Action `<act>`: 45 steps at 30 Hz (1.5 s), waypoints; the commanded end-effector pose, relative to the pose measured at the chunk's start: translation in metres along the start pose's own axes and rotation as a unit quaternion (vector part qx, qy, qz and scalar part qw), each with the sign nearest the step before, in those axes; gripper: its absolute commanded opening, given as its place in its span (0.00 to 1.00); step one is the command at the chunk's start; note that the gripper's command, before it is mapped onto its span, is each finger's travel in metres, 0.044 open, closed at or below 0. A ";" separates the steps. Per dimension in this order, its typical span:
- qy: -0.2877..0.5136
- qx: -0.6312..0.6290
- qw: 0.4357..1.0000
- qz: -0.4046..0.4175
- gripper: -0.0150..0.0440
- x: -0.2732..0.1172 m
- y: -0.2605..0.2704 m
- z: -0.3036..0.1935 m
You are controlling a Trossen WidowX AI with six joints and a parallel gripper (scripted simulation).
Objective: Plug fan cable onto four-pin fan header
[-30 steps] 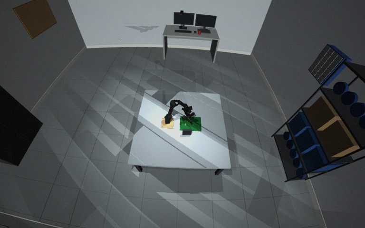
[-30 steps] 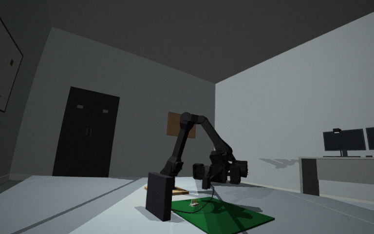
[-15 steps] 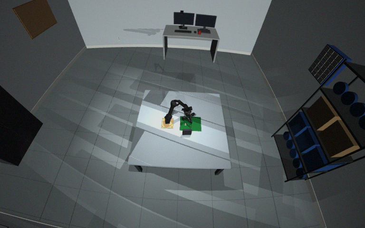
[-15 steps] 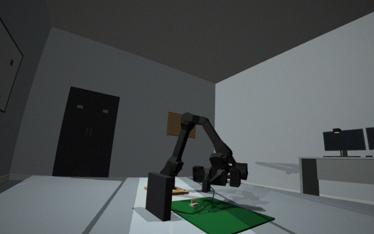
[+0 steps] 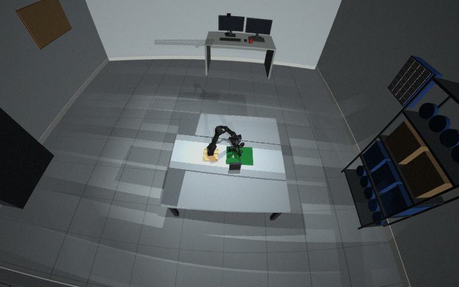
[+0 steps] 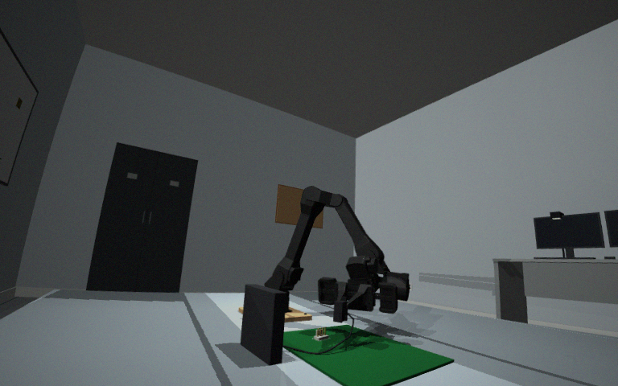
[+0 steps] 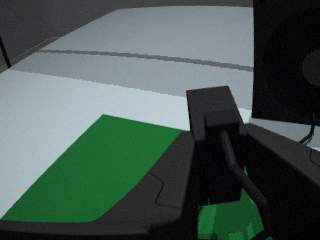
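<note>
The pincer (image 5: 239,151) (image 6: 341,304) (image 7: 216,138), nearly closed, grips the plug (image 6: 339,312) (image 7: 209,107) above the board (image 5: 247,159) (image 6: 387,357) (image 7: 95,175). In the outside view, the pins (image 5: 233,156) (image 6: 321,332) are toward seven o'clock; line up, then push straight down.

From my seat I count one arm (image 5: 222,128) (image 6: 304,227), with one gripper (image 6: 349,297) (image 7: 216,138) and one plug (image 6: 340,311) (image 7: 212,112) between its two fingers. One cable (image 6: 352,330) (image 7: 237,165) shows. I make it one board (image 5: 247,157) (image 6: 392,359) (image 7: 100,170), one header (image 6: 321,337) with several pins, their number too small for me to tell, and one fan (image 5: 235,165) (image 6: 264,322) (image 7: 280,65). I have one table (image 5: 233,192) and one desk (image 5: 240,43) (image 6: 512,291). On the desk I count two monitors, one keyboard (image 5: 230,39) and one red cup (image 5: 250,40). At the side I get one shelf rack (image 5: 349,165) holding two tan bins and three blue bins.
</note>
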State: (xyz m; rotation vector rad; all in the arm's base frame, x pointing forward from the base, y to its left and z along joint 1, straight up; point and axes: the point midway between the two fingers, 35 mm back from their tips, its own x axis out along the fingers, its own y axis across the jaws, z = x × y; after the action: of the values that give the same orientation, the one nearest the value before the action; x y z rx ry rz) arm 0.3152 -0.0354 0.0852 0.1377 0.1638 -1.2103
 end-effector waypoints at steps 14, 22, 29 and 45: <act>0.000 -0.001 1.000 0.000 0.25 0.003 0.000 -0.013; 0.000 -0.001 1.000 0.000 0.25 0.004 0.000 -0.018; 0.000 -0.001 1.000 0.000 0.25 0.005 0.000 -0.023; 0.000 -0.001 1.000 0.000 0.25 0.007 -0.001 -0.033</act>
State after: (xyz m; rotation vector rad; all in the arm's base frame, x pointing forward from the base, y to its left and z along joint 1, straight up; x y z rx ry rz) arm 0.3156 -0.0351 0.0554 0.1372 0.1641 -1.2103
